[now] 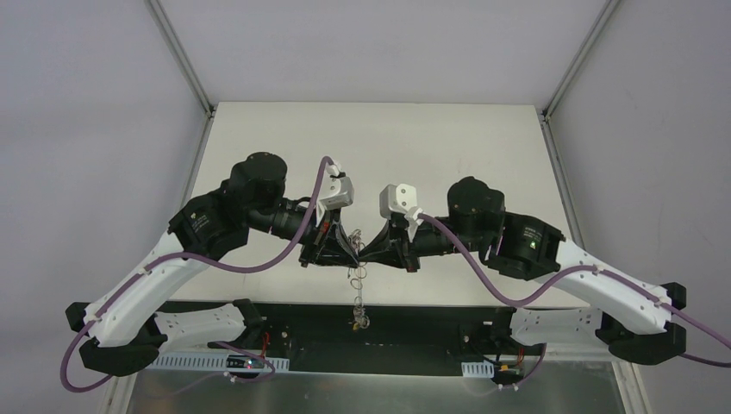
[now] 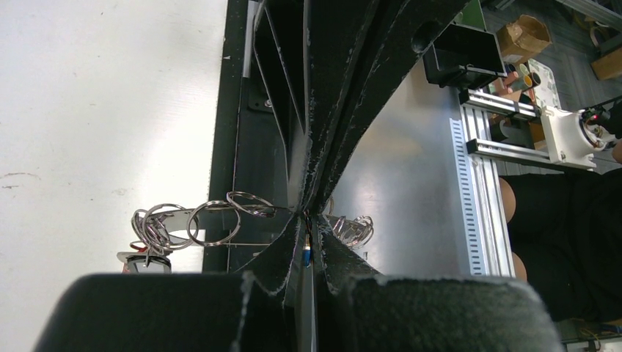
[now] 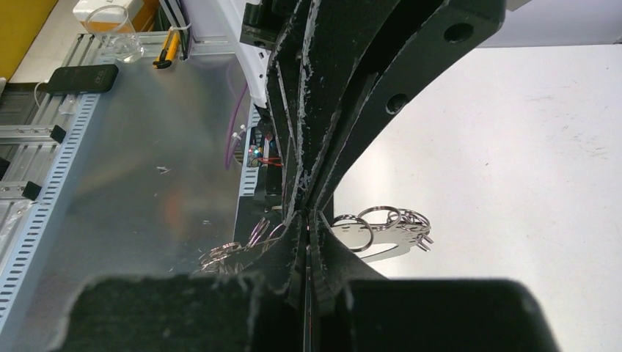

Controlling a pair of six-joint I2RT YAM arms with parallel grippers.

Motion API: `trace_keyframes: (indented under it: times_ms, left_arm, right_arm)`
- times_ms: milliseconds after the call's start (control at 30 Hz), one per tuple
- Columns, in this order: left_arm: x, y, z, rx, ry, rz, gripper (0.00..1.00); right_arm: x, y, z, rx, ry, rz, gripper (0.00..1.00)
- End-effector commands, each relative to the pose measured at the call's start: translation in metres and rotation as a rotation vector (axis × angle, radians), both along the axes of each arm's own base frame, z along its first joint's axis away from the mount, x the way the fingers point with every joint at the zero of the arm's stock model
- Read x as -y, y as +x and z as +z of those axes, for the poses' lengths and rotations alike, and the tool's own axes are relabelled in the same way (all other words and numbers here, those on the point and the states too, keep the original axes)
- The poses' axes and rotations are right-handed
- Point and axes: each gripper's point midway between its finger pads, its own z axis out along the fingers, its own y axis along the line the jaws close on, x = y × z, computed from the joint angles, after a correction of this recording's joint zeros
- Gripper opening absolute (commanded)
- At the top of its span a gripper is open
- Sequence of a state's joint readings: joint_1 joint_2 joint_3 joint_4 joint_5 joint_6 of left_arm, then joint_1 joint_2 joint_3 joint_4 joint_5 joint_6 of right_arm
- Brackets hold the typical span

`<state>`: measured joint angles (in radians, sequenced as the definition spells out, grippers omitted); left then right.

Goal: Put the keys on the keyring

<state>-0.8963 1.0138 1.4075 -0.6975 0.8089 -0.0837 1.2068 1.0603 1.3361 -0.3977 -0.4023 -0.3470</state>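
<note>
The keyring hangs in the air between the two arms, above the near edge of the worktop. It is a thin silvery wire with round split rings of shiny steel bunched on both sides of the black fingers. The left pincer is clenched on the wire, with a blue key head in its gap. The right pincer is clenched too, tip to tip with the left; what it nips is hidden. The fingers look rough and scratched. The worktop is white and matt, with a dull metal sheet beside it. Pale grey walls stand around.
</note>
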Motion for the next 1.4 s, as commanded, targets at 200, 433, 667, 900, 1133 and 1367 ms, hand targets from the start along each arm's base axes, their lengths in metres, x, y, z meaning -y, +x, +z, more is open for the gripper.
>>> trace_keyframes:
  times_ms: [200,433,667,900,1133,1367]
  left_arm:
    - [-0.007,-0.009,0.037,0.118,-0.119,-0.03,0.0]
    - [-0.012,-0.01,0.051,0.173,-0.156,-0.016,0.12]
    - [-0.017,-0.007,0.066,0.25,-0.223,0.016,0.27]
    - [-0.013,-0.003,0.073,0.286,-0.32,0.045,0.31]
    - [-0.004,0.009,0.074,0.302,-0.376,0.093,0.34]
    - [0.007,0.013,0.077,0.294,-0.4,0.073,0.35]
  right_arm:
    - [0.003,-0.008,0.01,-0.01,0.02,0.03,0.0]
    - [0.007,-0.003,0.021,0.023,0.109,-0.03,0.0]
    - [0.017,0.002,0.039,0.043,0.216,-0.087,0.0]
    - [0.027,0.008,0.066,0.042,0.376,-0.156,0.0]
    - [0.034,0.014,0.086,0.041,0.518,-0.202,0.0]
    - [0.038,0.013,0.094,0.036,0.56,-0.205,0.0]
